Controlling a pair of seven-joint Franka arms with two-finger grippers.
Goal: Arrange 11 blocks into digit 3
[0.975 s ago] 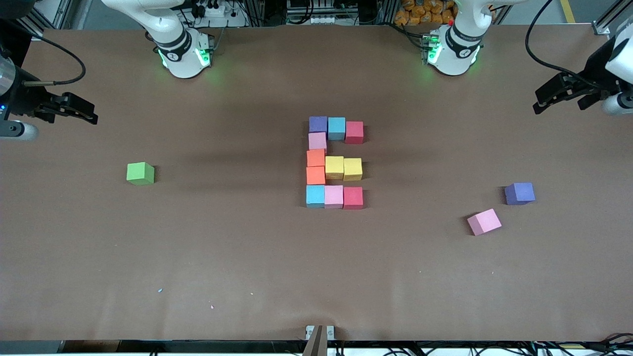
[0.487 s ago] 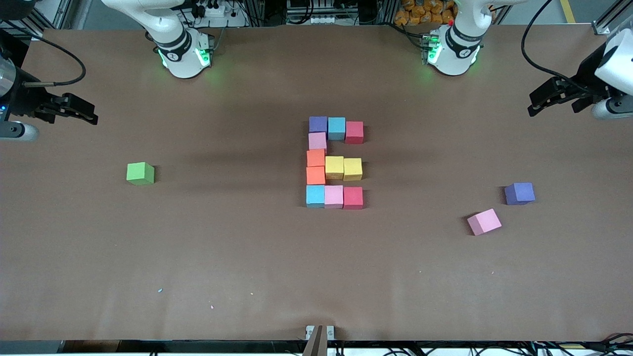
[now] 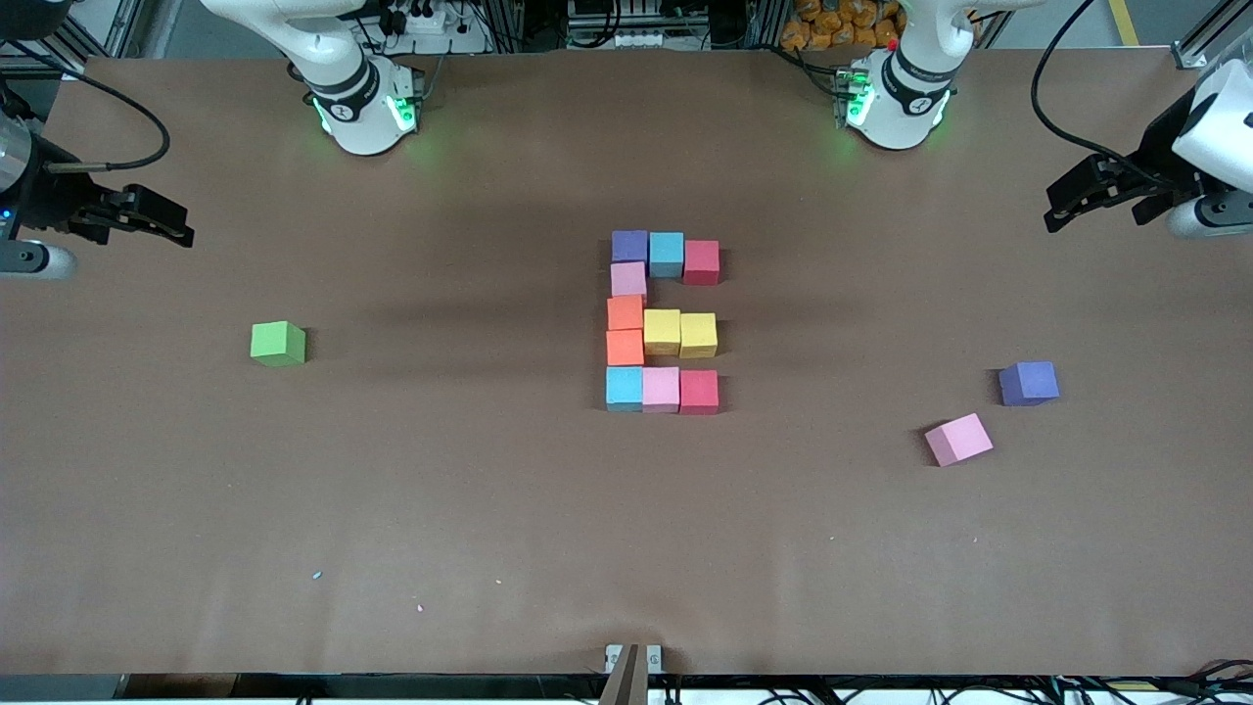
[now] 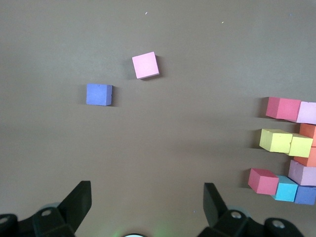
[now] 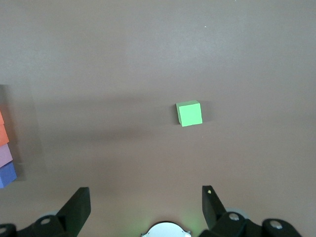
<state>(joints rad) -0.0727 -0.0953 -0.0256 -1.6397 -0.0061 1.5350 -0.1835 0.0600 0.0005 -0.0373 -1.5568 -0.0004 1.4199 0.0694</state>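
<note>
Both pairs of jaws stand wide and hold nothing. The left gripper [image 3: 1062, 201] hangs over the table's [image 3: 489, 509] left-arm end, the right gripper [image 3: 176, 223] over the right-arm end, each well apart from the blocks [image 3: 662, 323]. The eleven blocks touch in a group at mid-table, between the two grippers. A loose pink cube [image 3: 958, 439] and purple cube [image 3: 1029, 383] lie nearest the left gripper, a green cube [image 3: 278, 344] nearest the right.

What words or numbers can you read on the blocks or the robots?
None can be read.
The blocks, the green cube and the table are plain.
The small dark mark on each robot base is too small to read.
</note>
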